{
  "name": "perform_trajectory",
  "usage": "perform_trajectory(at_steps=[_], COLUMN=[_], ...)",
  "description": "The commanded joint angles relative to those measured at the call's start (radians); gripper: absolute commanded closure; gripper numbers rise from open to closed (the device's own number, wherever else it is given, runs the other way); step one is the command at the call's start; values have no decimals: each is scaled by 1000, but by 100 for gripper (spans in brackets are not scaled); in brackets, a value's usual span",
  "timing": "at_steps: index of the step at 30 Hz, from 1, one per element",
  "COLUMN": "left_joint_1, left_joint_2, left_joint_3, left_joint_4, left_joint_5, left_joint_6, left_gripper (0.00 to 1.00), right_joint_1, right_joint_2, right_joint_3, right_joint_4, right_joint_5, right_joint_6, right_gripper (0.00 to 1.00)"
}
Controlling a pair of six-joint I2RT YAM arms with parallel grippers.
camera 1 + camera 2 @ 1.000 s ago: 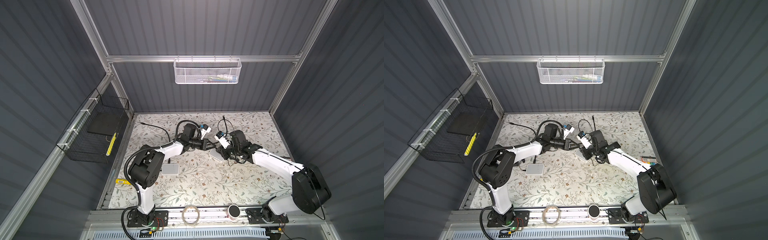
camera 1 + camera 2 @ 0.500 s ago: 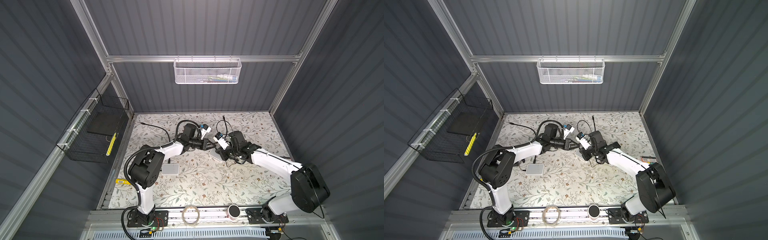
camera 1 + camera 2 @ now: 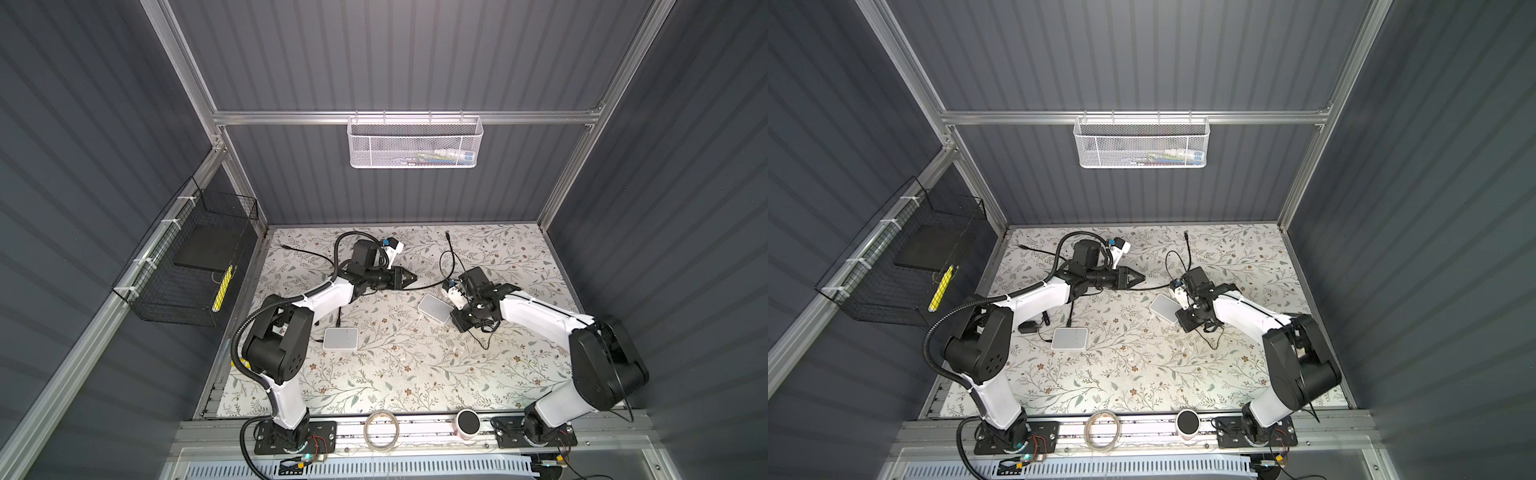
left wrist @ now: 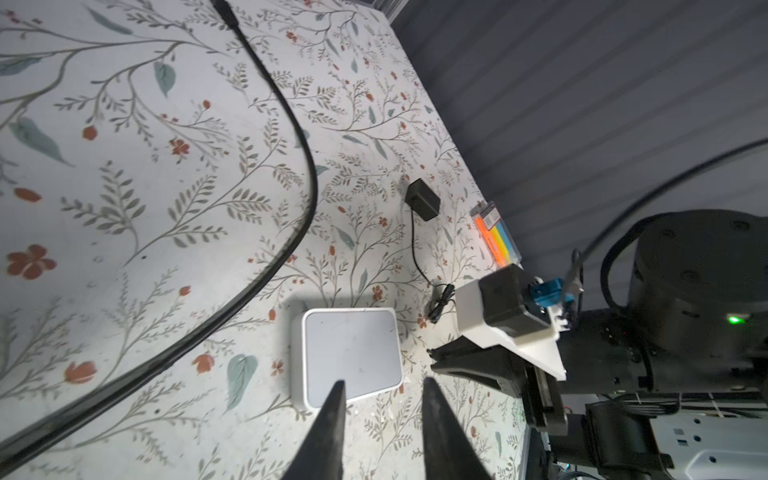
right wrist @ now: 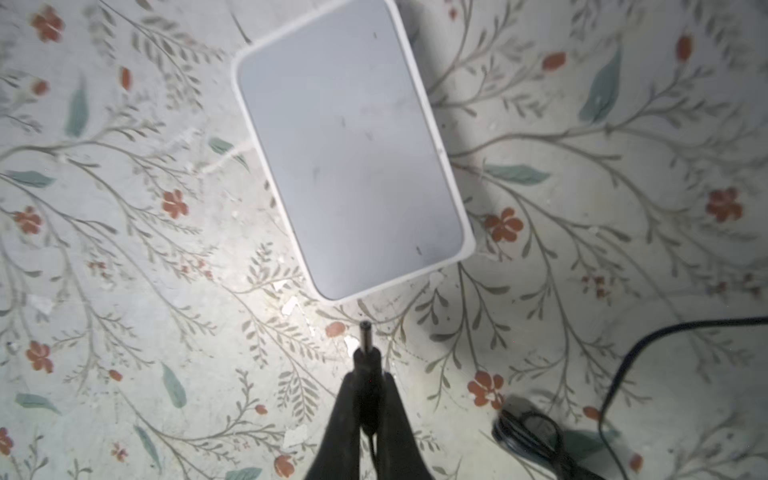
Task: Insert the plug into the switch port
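We hold the plug (image 5: 365,337) near the switch (image 5: 349,153).
Right gripper (image 5: 368,374) clamps it (lower centre); left gripper (image 4: 384,381) fingers apart.

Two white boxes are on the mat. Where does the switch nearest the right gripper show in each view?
In a top view: switch right of centre, at the tip of the right arm.
In a top view: the same spot.
Left wrist: just beyond the open left gripper, at.
Right wrist: straight ahead of the plug, at.
Shared landmark: the right gripper, shut on the plug, beside the switch.
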Motion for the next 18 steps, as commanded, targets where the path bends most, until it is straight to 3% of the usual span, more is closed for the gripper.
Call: perform_trajectory(at_steps=[1, 18], left_joint_1=[-9, -20], left_joint_2=[37, 207], left_joint_3=[34, 86], left_joint_4=[-74, -81], left_joint_5=[-21, 38], left_joint_6=[44, 58], left_gripper=[68, 69], right_joint_1=[-6, -33], right_joint_2=[53, 190], right_joint_3=[49, 161], right_joint_4=[-115, -164], right_joint_5=[32, -9], right_joint_6=[13, -57], right_gripper=[100, 100])
